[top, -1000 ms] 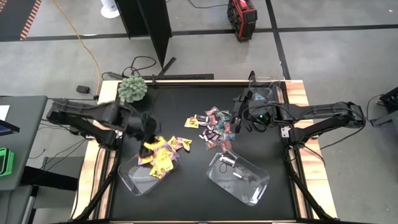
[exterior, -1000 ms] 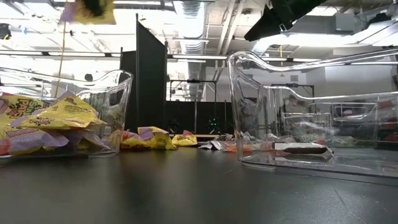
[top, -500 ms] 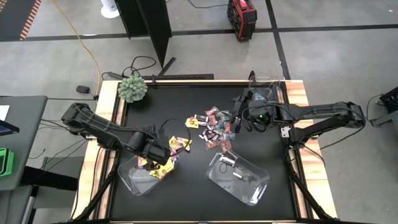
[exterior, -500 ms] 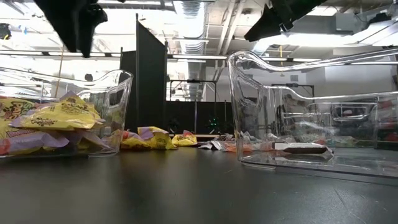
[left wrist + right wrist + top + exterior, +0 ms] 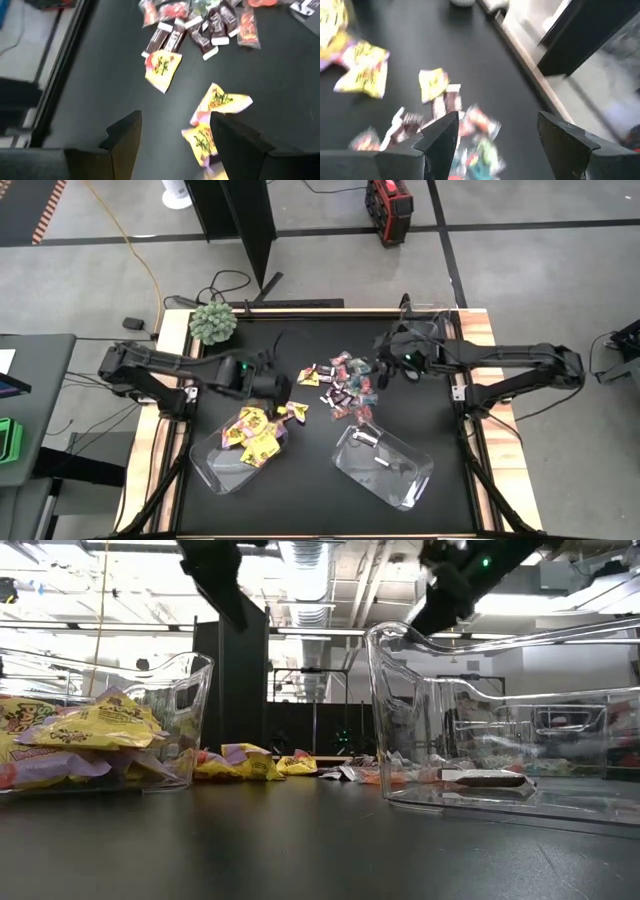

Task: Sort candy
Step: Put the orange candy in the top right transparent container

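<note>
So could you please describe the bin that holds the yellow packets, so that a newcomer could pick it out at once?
On the black table, two clear bins sit along the near edge, side by side. The one you want is the bin on the left arm's side, below the green plant. It is heaped with yellow packets, whereas the other bin holds only a few dark bars.

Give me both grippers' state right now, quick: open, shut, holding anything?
Left gripper: open, empty, above the loose yellow packets beside the bin.
Right gripper: open, empty, over the mixed candy pile.
</note>
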`<state>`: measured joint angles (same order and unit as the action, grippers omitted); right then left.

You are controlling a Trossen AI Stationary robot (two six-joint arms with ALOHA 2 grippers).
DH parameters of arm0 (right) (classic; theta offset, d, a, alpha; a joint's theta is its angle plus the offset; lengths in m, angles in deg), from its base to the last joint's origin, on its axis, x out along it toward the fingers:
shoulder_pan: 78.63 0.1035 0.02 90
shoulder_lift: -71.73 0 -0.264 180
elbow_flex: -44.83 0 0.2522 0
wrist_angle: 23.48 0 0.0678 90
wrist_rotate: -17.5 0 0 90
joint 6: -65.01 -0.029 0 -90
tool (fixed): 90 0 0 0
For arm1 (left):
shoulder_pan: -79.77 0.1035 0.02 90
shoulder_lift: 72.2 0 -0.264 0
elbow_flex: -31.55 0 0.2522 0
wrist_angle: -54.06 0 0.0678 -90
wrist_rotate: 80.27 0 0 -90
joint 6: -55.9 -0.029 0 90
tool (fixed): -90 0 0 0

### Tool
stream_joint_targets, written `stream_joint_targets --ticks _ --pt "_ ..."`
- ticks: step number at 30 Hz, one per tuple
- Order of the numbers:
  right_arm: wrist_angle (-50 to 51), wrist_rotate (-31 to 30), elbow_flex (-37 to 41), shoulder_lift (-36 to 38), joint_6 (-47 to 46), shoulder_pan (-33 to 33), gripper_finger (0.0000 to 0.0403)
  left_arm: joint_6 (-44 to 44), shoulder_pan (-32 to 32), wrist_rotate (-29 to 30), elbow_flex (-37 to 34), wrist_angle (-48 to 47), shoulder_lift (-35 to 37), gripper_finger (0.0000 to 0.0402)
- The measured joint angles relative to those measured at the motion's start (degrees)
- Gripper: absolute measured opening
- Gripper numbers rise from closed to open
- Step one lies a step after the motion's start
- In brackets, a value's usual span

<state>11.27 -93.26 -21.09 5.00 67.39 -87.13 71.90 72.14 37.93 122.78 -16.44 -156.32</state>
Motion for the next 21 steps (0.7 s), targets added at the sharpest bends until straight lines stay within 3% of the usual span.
stream_joint_targets --ticks 10,21 --pt "3.1 19.1 -6.0 -15.4 9.4 -11.5 0.0285 -16.0 16.4 -12.2 0.0 8.4 2.3 0.0209" --pt "14.4 24.1 -24.1 -36.6 14.2 -15.7 0.0285 -23.9 24.9 -21.8 -2.9 17.6 8.8 0.0197"
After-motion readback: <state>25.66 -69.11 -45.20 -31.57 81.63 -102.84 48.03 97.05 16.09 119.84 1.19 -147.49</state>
